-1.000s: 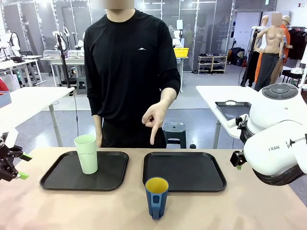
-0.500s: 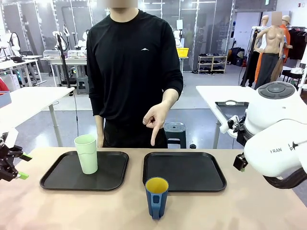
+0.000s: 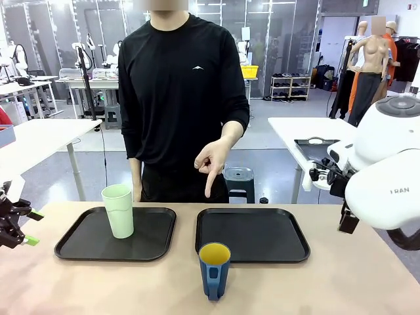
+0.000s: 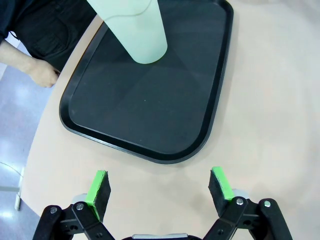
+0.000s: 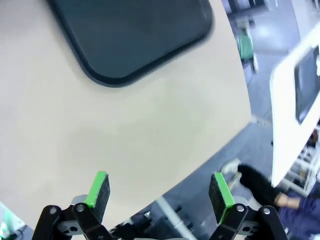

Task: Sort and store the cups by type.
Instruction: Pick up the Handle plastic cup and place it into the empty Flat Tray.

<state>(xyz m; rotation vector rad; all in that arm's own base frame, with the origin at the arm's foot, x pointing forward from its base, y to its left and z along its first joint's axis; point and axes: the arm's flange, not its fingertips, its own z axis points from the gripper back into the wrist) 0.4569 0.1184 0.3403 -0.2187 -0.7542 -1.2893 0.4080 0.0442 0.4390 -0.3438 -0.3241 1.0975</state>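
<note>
A tall mint-green tumbler [image 3: 118, 210] stands upright near the middle of the left black tray [image 3: 154, 239]. A dark blue handled mug [image 3: 214, 270] with a yellow inside stands on the bare table just in front of the right black tray [image 3: 275, 236]. My left gripper [image 3: 33, 228] hovers open at the table's left edge. Its wrist view looks over the left tray [image 4: 145, 110] towards the tumbler [image 4: 137, 30], with its fingers [image 4: 160, 187] apart and nothing between them. My right gripper [image 5: 160, 192] is open over bare table, well short of the right tray's corner [image 5: 130, 35].
The person stands behind the table, one hand [image 3: 211, 164] pointing a finger down over the right tray. My white right arm [image 3: 387, 177] hangs over the table's right end. The table's rounded edge [image 5: 220, 150] lies close to the right gripper.
My right arm has risen and turned its wrist. The cups, the left gripper and the pointing hand have stayed put.
</note>
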